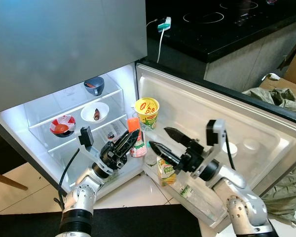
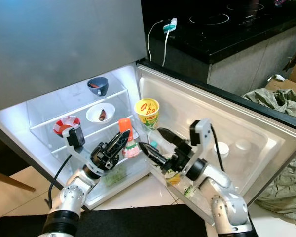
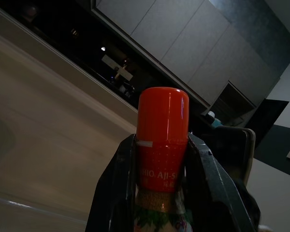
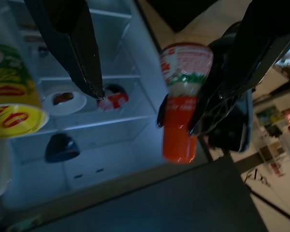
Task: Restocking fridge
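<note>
Seasoning bottle [image 1: 136,139] with orange cap — clamped between the left gripper [image 1: 124,146] fingers, held upright at the fridge [image 1: 64,106] opening, just in front of the lower shelf. Right gripper [image 1: 164,140] just beside it on the door side, fingers spread, gripping nothing. Behind its tips: yellow noodle cup [image 1: 147,111] in the door [image 1: 246,133] rack; below them, what looks like a juice carton [image 1: 165,169] — partly hidden. Beyond the left gripper, bowls [image 1: 94,112] on the glass shelves.

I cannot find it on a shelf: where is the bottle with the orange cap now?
The bottle is held in the left gripper at the open fridge, just below the yellow cup in the door.
</note>
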You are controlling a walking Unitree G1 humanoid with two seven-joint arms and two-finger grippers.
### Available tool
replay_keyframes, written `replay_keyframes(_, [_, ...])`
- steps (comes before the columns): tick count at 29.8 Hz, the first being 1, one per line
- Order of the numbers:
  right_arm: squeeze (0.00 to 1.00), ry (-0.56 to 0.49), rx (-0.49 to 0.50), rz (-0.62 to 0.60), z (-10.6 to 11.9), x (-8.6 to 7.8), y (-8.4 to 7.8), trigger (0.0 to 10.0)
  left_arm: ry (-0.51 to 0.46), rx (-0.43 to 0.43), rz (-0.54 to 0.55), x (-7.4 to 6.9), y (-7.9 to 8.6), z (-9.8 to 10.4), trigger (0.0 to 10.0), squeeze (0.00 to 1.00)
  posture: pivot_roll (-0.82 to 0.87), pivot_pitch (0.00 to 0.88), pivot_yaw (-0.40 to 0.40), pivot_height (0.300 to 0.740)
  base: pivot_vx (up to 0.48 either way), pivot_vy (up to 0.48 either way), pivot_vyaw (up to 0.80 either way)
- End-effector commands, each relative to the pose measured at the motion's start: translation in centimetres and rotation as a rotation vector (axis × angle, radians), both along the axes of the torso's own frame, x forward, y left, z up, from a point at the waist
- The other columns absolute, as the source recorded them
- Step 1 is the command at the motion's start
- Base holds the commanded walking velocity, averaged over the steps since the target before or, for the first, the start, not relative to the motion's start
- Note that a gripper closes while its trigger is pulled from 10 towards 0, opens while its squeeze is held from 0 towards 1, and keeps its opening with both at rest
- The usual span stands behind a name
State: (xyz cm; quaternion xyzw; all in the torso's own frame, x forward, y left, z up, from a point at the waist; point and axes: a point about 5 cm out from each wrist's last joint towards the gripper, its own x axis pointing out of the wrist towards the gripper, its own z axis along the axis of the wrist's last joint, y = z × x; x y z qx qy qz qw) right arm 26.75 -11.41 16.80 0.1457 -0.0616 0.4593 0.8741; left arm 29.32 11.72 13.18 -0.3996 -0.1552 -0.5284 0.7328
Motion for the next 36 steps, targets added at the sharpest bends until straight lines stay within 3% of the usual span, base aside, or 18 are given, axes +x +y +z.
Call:
replay_keyframes(1, [1.0, 0.011, -0.014, 0.03, -0.5, -0.2, 1.0, 10.0, 0.001, -0.032, -0.001, -0.1, -0.2, 0.2, 10.0, 0.0, -0.18, 0.079, 0.082, 0.74, 0.0, 0.0, 0.0])
replay_keyframes(2, [1.0, 0.011, -0.014, 0.03, -0.5, -0.2, 1.0, 10.0, 0.001, -0.032, -0.001, -0.1, -0.2, 0.2, 10.0, 0.0, -0.18, 0.079, 0.082, 0.74, 0.0, 0.0, 0.0])
replay_keyframes(3, [0.0, 0.008, -0.008, 0.074, -0.6, -0.6, 1.7, 10.0, 0.004, -0.034, -0.001, -0.1, -0.2, 0.1, 10.0, 0.0, -0.18, 0.079, 0.082, 0.74, 0.0, 0.0, 0.0])
replay_keyframes(6, [0.0, -0.001, 0.04, 0.155, -0.2, -1.4, 2.5, 10.0, 0.01, -0.044, 0.008, 0.0, 0.1, 0.1, 10.0, 0.0, -0.18, 0.078, 0.08, 0.74, 0.0, 0.0, 0.0])
replay_keyframes(14, [0.0, 0.001, 0.044, 0.222, -0.1, -2.1, 3.7, 10.0, 0.014, -0.057, 0.007, 0.0, 0.1, 0.1, 10.0, 0.0, -0.17, 0.074, 0.076, 0.74, 0.0, 0.0, 0.0])
replay_keyframes(29, [0.0, 0.014, -0.007, 0.208, -0.7, -1.8, 4.4, 10.0, 0.013, -0.062, -0.042, -0.2, -0.9, 0.1, 10.0, 0.0, -0.19, 0.063, 0.083, 0.74, 0.0, 0.0, 0.0])
replay_keyframes(36, [0.0, 0.045, -0.093, 0.146, -1.8, -1.1, 4.6, 10.0, 0.003, -0.076, -0.099, -0.4, -1.7, 0.2, 10.0, 0.0, -0.19, 0.058, 0.084, 0.74, 0.0, 0.0, 0.0])
